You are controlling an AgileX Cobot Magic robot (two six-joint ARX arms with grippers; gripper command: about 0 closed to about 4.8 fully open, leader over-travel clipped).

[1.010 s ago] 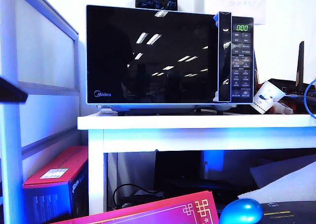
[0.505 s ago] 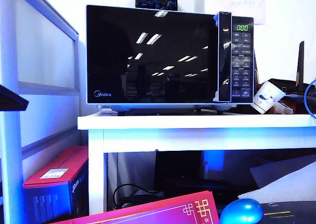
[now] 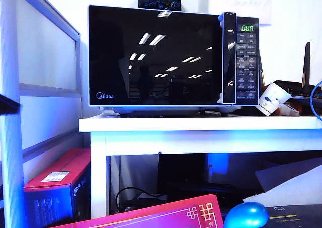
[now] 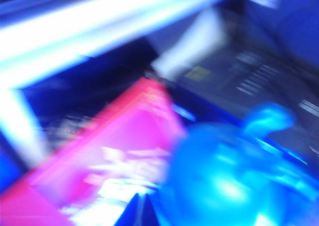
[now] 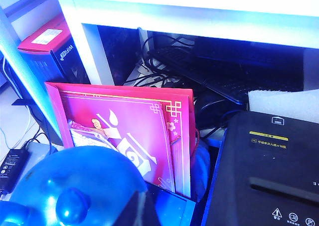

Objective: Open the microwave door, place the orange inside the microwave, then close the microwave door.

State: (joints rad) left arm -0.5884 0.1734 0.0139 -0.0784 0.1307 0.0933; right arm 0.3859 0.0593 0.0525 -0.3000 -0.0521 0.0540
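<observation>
- The microwave [image 3: 173, 57] stands on a white table [image 3: 201, 125], and the microwave door [image 3: 153, 54] is flat against the front, fully closed. The green display at the right side of the panel is lit.
- The orange cannot be found in any of the three views.
- The left gripper [image 4: 234, 186] appears in the left wrist view only as blurred dark tips at the bottom. Its fingers are together and hold nothing.
- Near this blurred gripper lies a pink box [image 4: 109, 156], also blurred, and behind it a dark machine [image 4: 249, 76].
- The right gripper [image 5: 75, 196] is low in front of the table, seen as dark tips beside a rounded blue object with a small knob. The fingers themselves are not clear in the picture; they are pressed together, and nothing is seen between them.
- Just beside the right gripper stands a pink gift box [image 5: 134, 131] with white drawings, upright, and next to it a black shredder [image 5: 269, 171].
- On the table, right of the microwave, a paper cup [image 3: 274, 98] lies tilted.
- Under the table, at the left, a red and black carton [image 3: 58, 185] is on the floor.
</observation>
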